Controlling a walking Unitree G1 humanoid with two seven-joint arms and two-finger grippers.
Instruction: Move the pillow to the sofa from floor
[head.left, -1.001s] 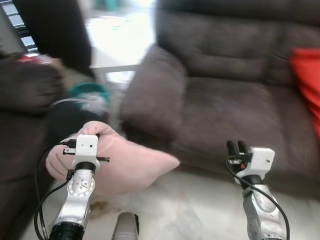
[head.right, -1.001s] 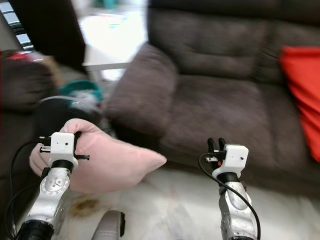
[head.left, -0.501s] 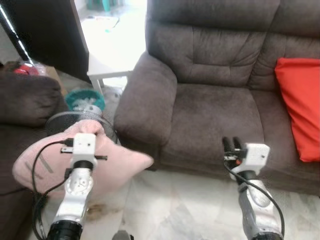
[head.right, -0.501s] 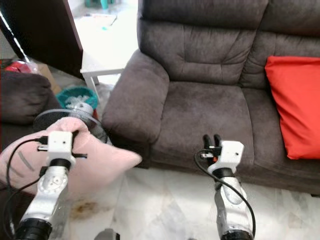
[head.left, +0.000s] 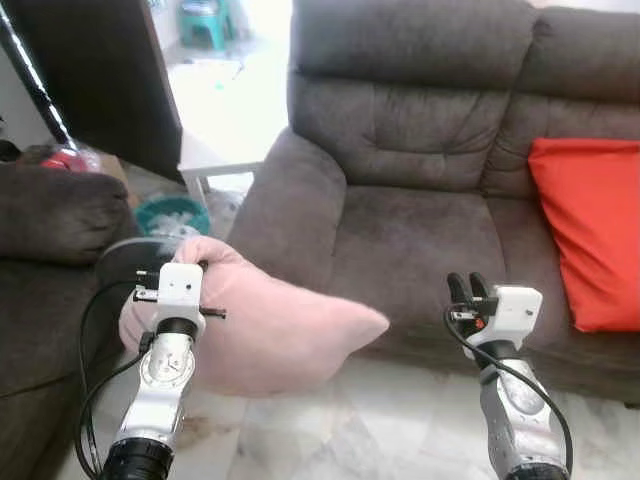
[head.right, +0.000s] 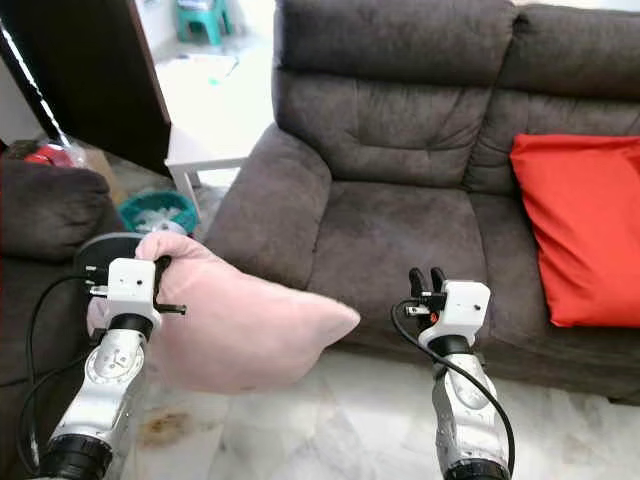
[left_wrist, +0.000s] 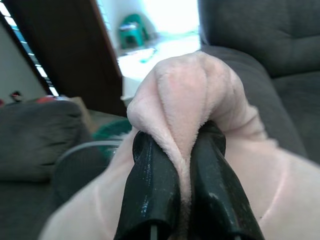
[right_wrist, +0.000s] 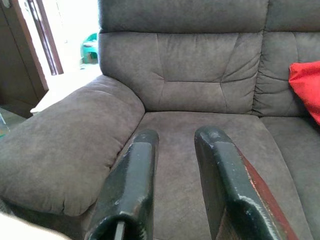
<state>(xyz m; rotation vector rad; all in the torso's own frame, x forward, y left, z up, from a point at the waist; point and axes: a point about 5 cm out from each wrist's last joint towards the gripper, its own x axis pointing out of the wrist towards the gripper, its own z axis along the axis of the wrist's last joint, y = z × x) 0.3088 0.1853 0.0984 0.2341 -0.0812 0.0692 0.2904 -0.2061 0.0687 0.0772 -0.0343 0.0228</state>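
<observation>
Pillow (head.left: 270, 330), pink, is hanging at lower left of the frame, off the floor (head.left: 400, 430), its corner reaching toward the sofa (head.left: 420, 180). The left end effector (left_wrist: 177, 170) is clenching a fold of it. The right end effector (head.left: 466, 290), released and empty, is hovering before the sofa seat.

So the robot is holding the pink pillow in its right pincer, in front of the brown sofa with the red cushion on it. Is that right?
Not quite: the left pincer holds the pink pillow, not the right one. The left wrist view shows its black fingers pinching a fold of the pillow. The right pincer is open and holds nothing. The rest stands: the brown sofa is ahead, with the red cushion on it.
</observation>
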